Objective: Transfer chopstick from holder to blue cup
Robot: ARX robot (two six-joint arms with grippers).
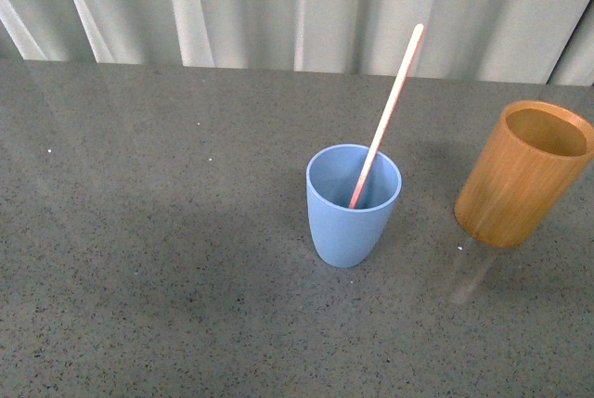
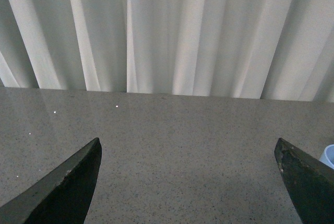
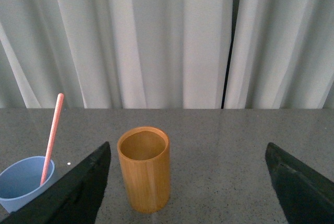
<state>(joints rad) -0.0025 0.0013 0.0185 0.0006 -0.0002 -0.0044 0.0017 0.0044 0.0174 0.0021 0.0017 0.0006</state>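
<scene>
A thin, straight pink chopstick (image 1: 388,110) stands slanted in the light blue cup (image 1: 353,208), beyond one finger of the wide-open, empty right claw (image 3: 188,182). The orange-brown holder (image 3: 144,169), apparently empty, stands between those fingers. The left claw (image 2: 188,182) gapes over bare table (image 2: 177,145).

Only two things stood on the speckled grey stone table (image 1: 167,259): a light blue plastic tumbler (image 1: 351,217) near the middle and a thick-walled orange-brown wooden cylinder (image 1: 522,175) well apart on its right, with a clear lane between them. A thin pink stick (image 1: 390,110) leaned out of the tumbler, slanting up toward that lane. Left of the tumbler the table lay open to the pleated white curtain (image 1: 278,8).
</scene>
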